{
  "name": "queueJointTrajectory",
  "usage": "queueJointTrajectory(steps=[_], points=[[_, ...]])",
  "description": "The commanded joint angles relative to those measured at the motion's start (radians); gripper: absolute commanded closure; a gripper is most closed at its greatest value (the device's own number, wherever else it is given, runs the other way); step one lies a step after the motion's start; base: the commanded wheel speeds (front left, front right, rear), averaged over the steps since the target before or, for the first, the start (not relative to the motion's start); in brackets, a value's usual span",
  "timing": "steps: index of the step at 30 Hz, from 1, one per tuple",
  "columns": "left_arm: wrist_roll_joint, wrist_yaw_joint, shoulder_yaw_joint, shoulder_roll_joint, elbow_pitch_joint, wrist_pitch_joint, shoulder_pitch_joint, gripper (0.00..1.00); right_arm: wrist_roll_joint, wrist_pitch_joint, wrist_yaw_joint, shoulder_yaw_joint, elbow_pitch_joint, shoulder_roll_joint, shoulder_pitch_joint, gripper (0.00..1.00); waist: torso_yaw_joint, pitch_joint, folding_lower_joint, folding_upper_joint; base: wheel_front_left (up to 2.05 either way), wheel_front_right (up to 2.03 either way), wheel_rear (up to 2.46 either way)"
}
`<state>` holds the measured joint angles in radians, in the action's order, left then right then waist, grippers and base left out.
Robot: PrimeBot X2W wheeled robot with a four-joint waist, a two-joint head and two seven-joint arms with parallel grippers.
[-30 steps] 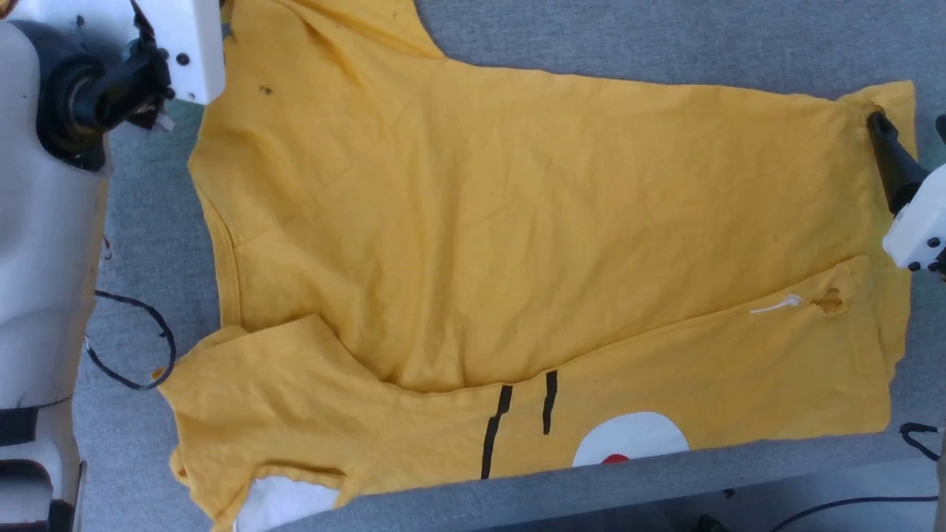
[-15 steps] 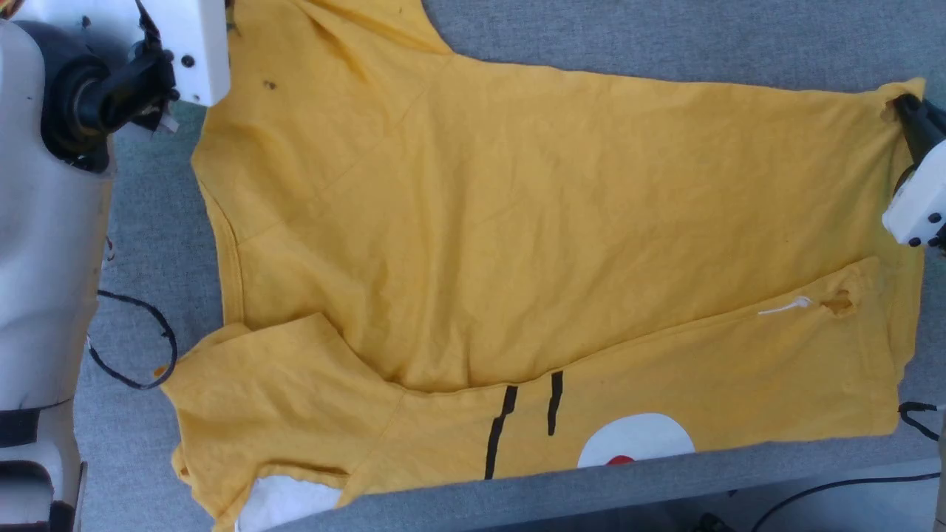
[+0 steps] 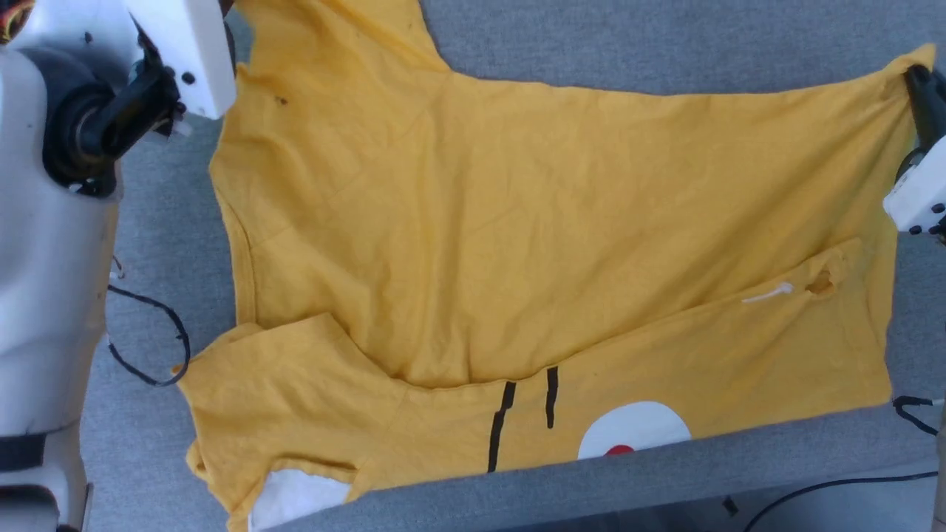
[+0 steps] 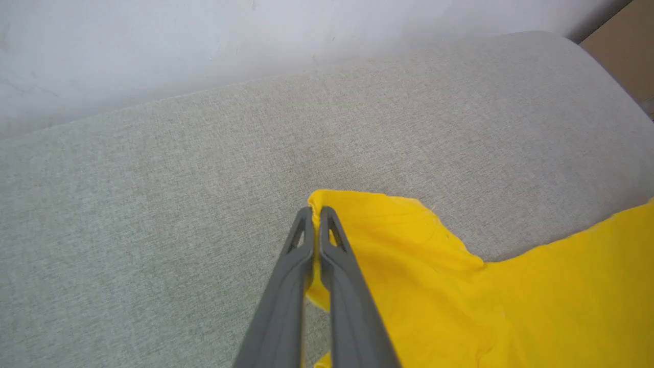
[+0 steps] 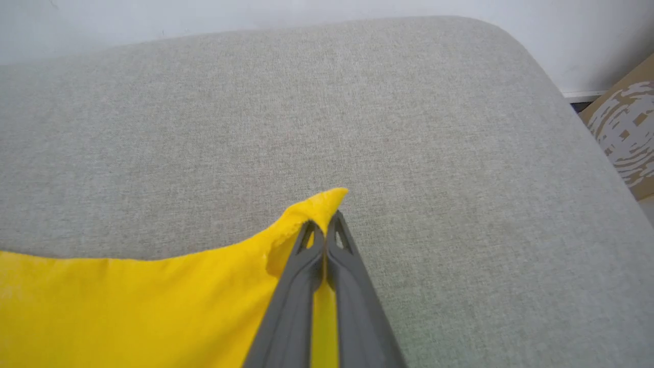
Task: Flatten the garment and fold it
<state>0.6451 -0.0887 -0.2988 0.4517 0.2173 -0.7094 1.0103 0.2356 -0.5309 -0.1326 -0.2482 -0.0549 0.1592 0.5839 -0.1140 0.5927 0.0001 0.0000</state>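
Left end effector (image 4: 317,211) and right end effector (image 5: 324,225) pinch garment (image 3: 517,222) corners.

Ahead of the left gripper (image 4: 317,210), bare grey padded surface (image 4: 153,204) runs open right up to the white wall (image 4: 153,51). Beyond the right gripper (image 5: 325,225) it's open padding too, with a cardboard box (image 5: 628,138) off past the rounded corner. The garment (image 3: 517,222) covers the middle down to the near edge. On the left strip, a black cable loop (image 3: 159,347) lies between the cloth and the robot's pale body (image 3: 44,295).
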Motion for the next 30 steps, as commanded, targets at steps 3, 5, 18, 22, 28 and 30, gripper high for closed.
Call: queueJointTrajectory(steps=[3,5,18,22,28,30], points=[[0.030,-0.020,0.028,0.007,-0.055,0.100,-0.065,1.00,0.025,0.025,0.002,-0.002,0.032,0.003,-0.032,1.00,0.012,-0.053,-0.0001,0.0000,0.00,0.00,0.00],[0.040,-0.023,0.048,0.015,-0.083,0.152,-0.102,1.00,0.030,0.032,0.002,-0.007,0.047,0.006,-0.053,1.00,0.016,-0.072,-0.0001,0.0000,0.00,0.00,0.00],[0.147,-0.009,0.155,0.051,-0.326,0.275,-0.447,1.00,0.070,0.017,0.002,-0.056,0.147,-0.023,-0.251,1.00,0.051,-0.210,-0.0001,0.0000,0.00,0.00,0.00],[0.167,0.010,0.180,0.066,-0.403,0.272,-0.555,1.00,0.079,0.000,0.002,-0.063,0.176,-0.030,-0.302,1.00,0.053,-0.245,-0.0001,0.0000,0.00,0.00,0.00],[0.200,0.053,0.216,0.088,-0.518,0.252,-0.769,1.00,0.096,-0.044,0.002,-0.083,0.231,-0.042,-0.409,1.00,0.061,-0.302,-0.0001,0.0000,0.00,0.00,0.00],[0.207,0.067,0.228,0.092,-0.543,0.250,-0.834,1.00,0.104,-0.060,0.002,-0.092,0.243,-0.048,-0.442,1.00,0.063,-0.318,-0.0001,0.0000,0.00,0.00,0.00]])
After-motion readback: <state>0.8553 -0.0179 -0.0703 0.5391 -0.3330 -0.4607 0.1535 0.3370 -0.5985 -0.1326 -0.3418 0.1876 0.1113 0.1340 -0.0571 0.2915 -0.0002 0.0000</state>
